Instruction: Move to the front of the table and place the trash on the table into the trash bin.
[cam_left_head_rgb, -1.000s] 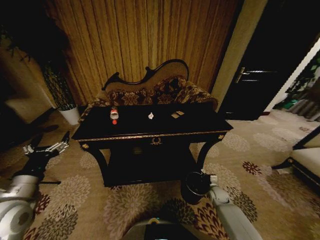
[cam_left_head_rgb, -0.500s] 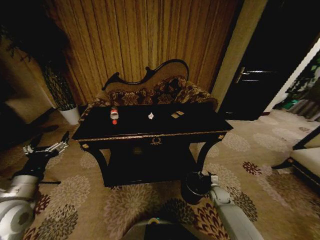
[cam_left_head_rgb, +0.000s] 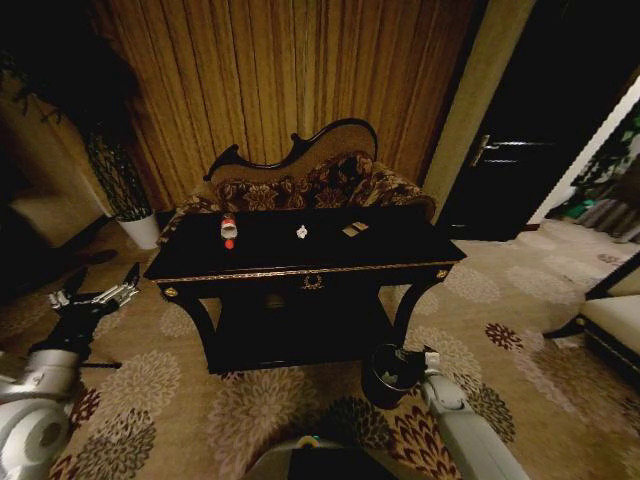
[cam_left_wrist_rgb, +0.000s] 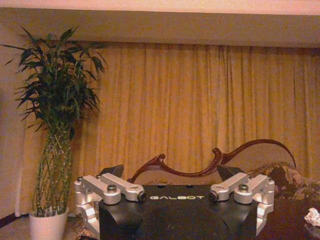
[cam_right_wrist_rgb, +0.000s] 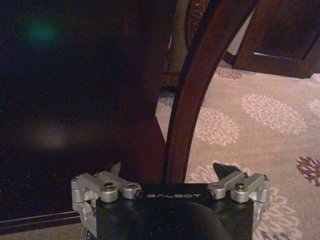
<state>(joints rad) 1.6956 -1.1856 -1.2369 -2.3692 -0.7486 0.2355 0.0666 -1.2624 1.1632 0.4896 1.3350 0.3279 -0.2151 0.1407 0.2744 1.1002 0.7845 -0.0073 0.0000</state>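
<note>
Fingers spread on left gripper (cam_left_head_rgb: 100, 290) and right gripper (cam_right_wrist_rgb: 167, 175); right arm shifted slightly beside trash bin (cam_left_head_rgb: 392, 372).

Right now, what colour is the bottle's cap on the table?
Red, on the small bottle seen best in the head view.

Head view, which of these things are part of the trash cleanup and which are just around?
Job:
table
little bottle
crumpled paper
tan scraps
trash bin

Just around:
sofa
potted plant
curtain
door
</note>
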